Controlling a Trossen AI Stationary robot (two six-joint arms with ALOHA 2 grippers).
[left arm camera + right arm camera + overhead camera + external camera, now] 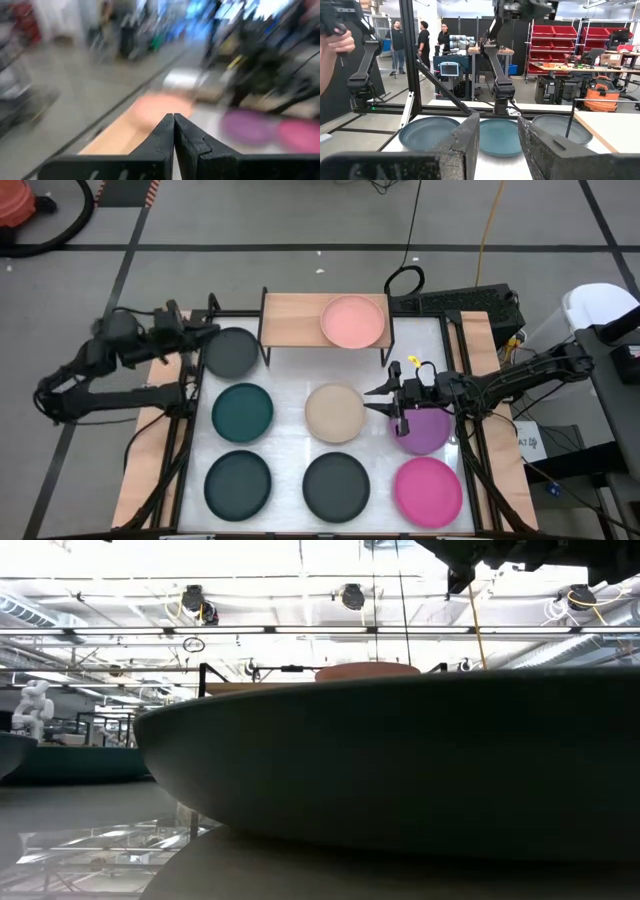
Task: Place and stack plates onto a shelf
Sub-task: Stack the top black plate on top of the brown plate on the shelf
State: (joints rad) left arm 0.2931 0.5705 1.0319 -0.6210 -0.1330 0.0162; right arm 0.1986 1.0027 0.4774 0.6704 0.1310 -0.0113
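Observation:
The light-wood shelf (300, 320) stands at the table's far side with a pale pink plate (354, 321) resting on its right half. A dark grey plate (232, 352) lies on the table left of the shelf. On the table lie teal (242, 410), beige (335, 412), purple (430, 435), magenta (428, 491) and two dark plates (336, 485) (238, 483). My left gripper (205, 328) is shut and empty (173, 122), hovering by the shelf's left end. My right gripper (379, 401) is open (498, 135), level between the beige and purple plates, pointing left.
Black frame rails (190, 430) run along the table's left and right sides. In the low view a dark plate (400, 760) fills the foreground. People stand in the room beyond (422, 42), and a hand (332, 50) shows at the right wrist view's edge.

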